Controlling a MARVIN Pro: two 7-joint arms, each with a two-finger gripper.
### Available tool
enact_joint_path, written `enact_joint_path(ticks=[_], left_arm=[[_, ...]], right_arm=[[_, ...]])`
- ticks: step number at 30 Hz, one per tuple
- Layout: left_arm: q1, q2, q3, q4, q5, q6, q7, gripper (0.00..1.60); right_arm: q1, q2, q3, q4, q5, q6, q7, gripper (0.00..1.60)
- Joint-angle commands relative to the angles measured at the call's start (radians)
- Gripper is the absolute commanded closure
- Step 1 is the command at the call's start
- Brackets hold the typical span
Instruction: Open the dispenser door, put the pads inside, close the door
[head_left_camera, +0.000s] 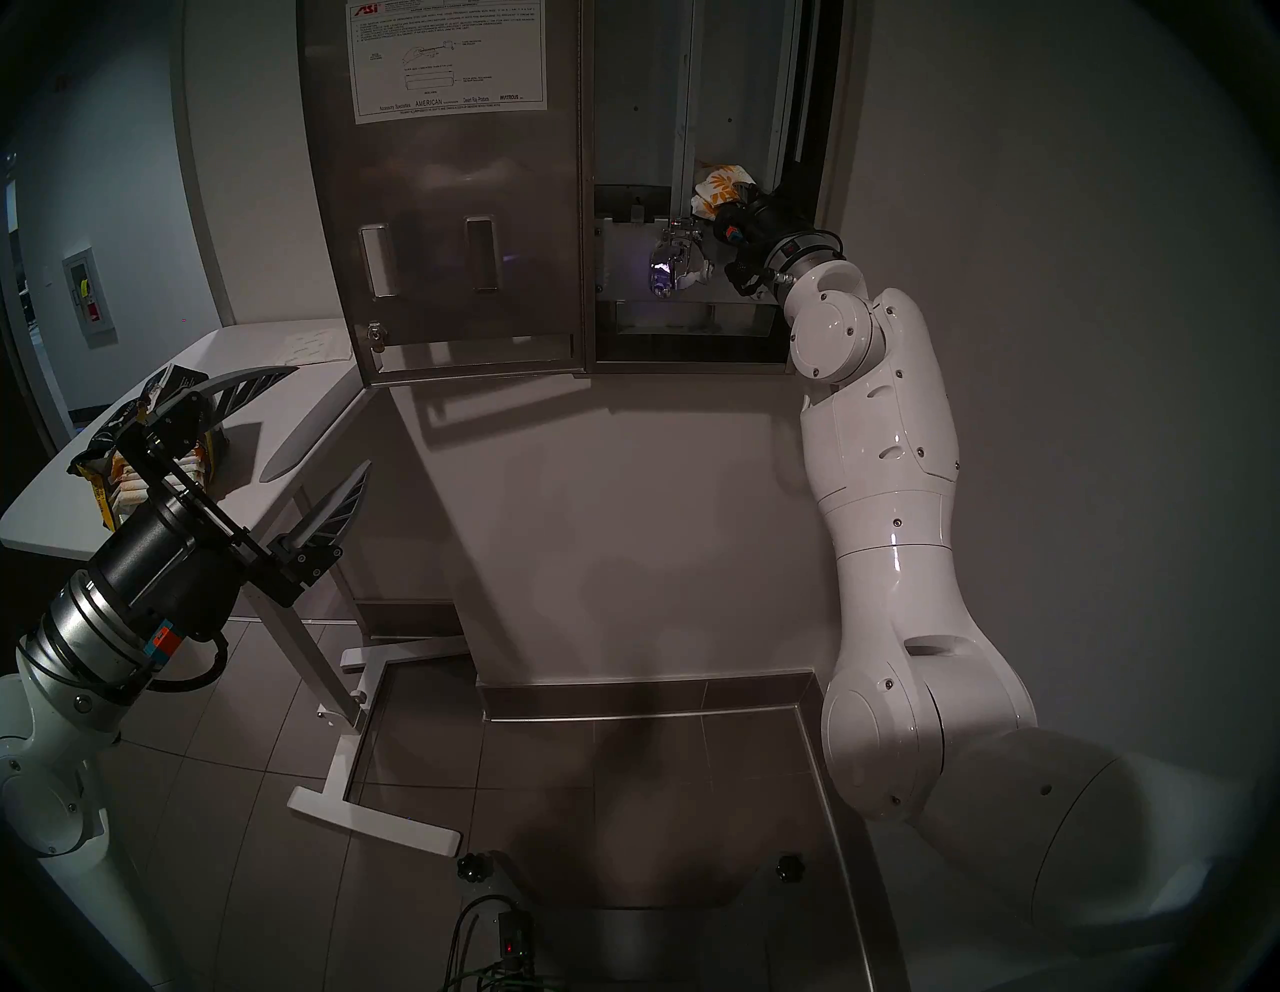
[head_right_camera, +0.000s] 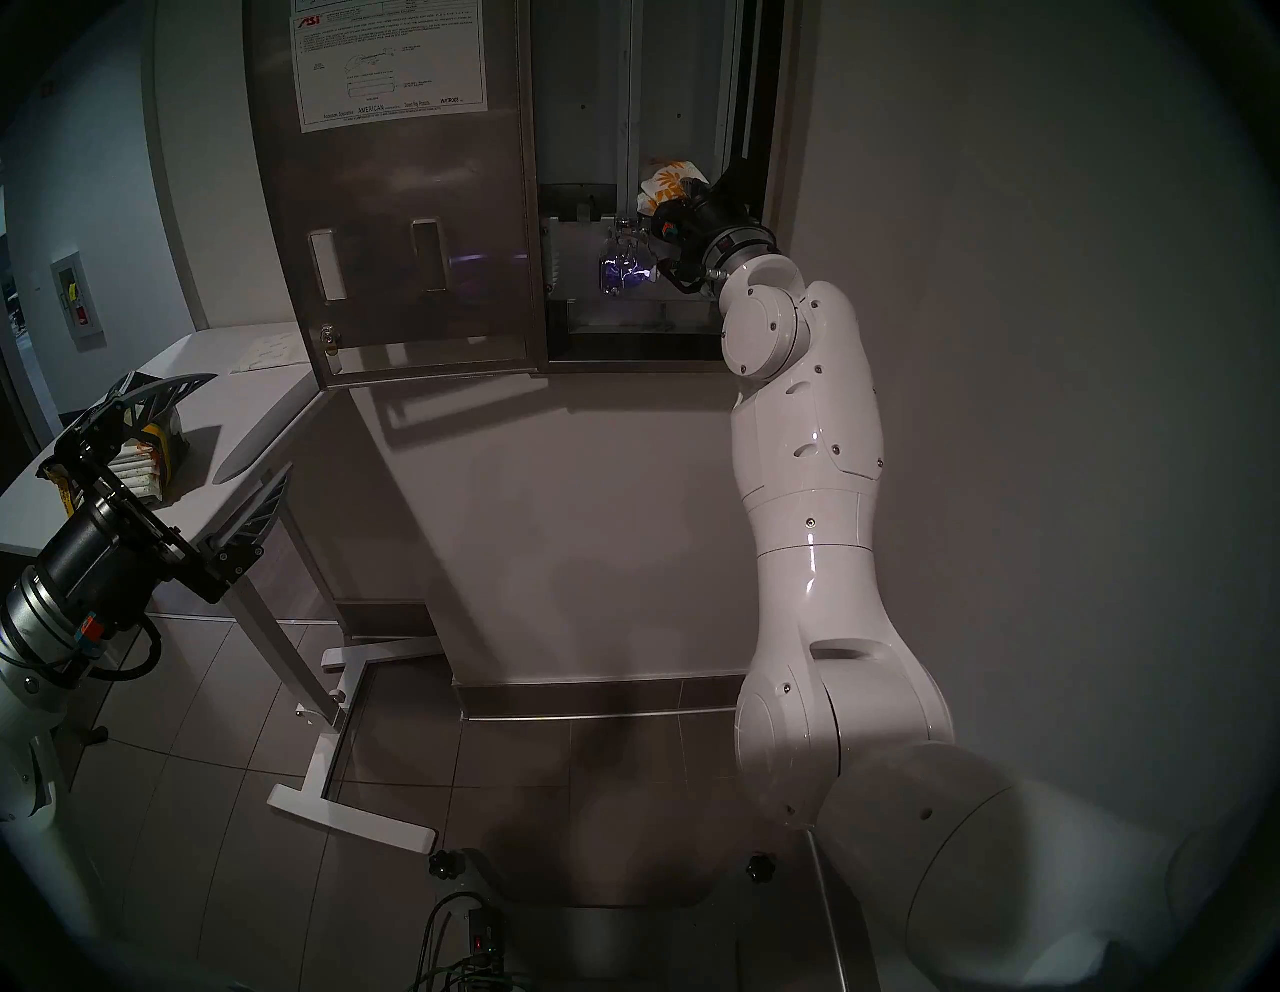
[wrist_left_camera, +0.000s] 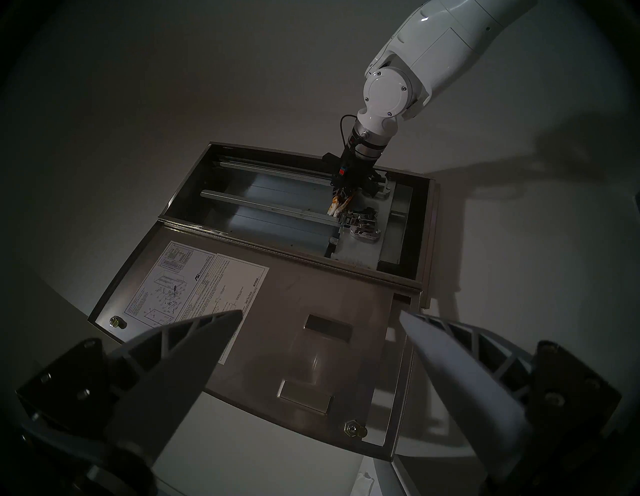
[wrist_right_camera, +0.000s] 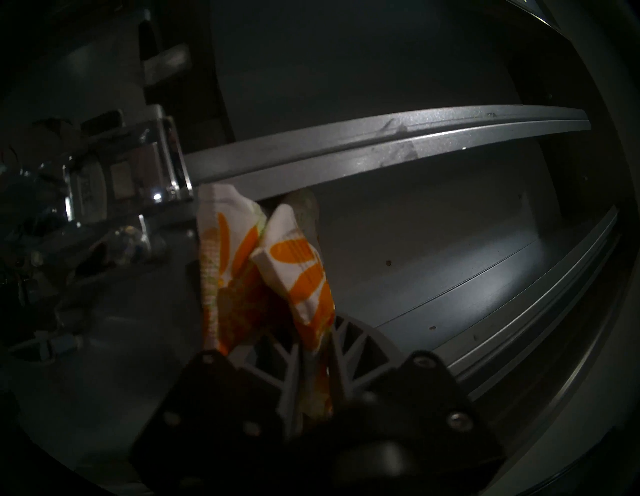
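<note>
Left side first: your left pincer (head_left_camera: 305, 443) stands wide and empty beside the white counter (head_left_camera: 291, 409), where the torn black-and-yellow bag (head_left_camera: 138, 450) sits, well apart from the cabinet. The full-height brushed steel door (head_left_camera: 443, 228) hangs swung open to the left, its white instruction sheet (head_left_camera: 447, 59) facing you. Right of it, the tall stainless-steel dispenser (head_left_camera: 644, 90) is open. Your right pincer (wrist_right_camera: 313, 367) is clamped on two white pads with orange daisy print (wrist_right_camera: 263, 273), inside the right-hand bay. The pads project straight ahead of the fingers, long axis in line with the pincer, free ends toward the grey divider rail (wrist_right_camera: 381, 138). The right arm is nearer by far. Release looks to be next.
</note>
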Motion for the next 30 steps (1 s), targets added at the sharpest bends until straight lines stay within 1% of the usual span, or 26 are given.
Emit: enact_joint_path(ticks=[1, 3, 4, 5, 6, 7, 9, 11, 16, 22, 30], left_arm=[[0.001, 0.001, 0.002, -0.005, -0.008, -0.001, 0.002, 0.00], [0.001, 0.001, 0.002, -0.005, -0.008, -0.001, 0.002, 0.00], [0.001, 0.001, 0.002, -0.005, -0.008, -0.001, 0.002, 0.00], [0.001, 0.001, 0.002, -0.005, -0.008, -0.001, 0.002, 0.00], [0.001, 0.001, 0.002, -0.005, -0.008, -0.001, 0.002, 0.00], [0.001, 0.001, 0.002, -0.005, -0.008, -0.001, 0.002, 0.00], [0.001, 0.001, 0.002, -0.005, -0.008, -0.001, 0.002, 0.00], [0.001, 0.001, 0.002, -0.005, -0.008, -0.001, 0.002, 0.00], [0.001, 0.001, 0.002, -0.005, -0.008, 0.000, 0.002, 0.00], [0.001, 0.001, 0.002, -0.005, -0.008, 0.000, 0.002, 0.00], [0.001, 0.001, 0.002, -0.005, -0.008, 0.000, 0.002, 0.00]], right_arm=[[-0.014, 0.003, -0.003, -0.051, 0.010, -0.010, 0.042, 0.84], [-0.019, 0.003, -0.002, -0.062, 0.013, -0.011, 0.058, 0.78], [-0.021, 0.003, -0.002, -0.067, 0.015, -0.011, 0.064, 0.65], [-0.024, 0.003, -0.002, -0.072, 0.016, -0.012, 0.072, 0.58], [-0.025, 0.004, -0.002, -0.076, 0.017, -0.012, 0.078, 0.53], [-0.026, 0.005, -0.002, -0.081, 0.018, -0.013, 0.086, 0.52], [-0.028, 0.008, -0.003, -0.088, 0.022, -0.016, 0.100, 0.38], [-0.031, 0.011, -0.003, -0.097, 0.025, -0.018, 0.113, 0.33], [-0.041, 0.017, -0.004, -0.129, 0.038, -0.024, 0.161, 0.33], [-0.052, 0.022, -0.001, -0.164, 0.048, -0.025, 0.195, 0.34], [-0.069, 0.027, 0.006, -0.218, 0.063, -0.024, 0.230, 0.28]])
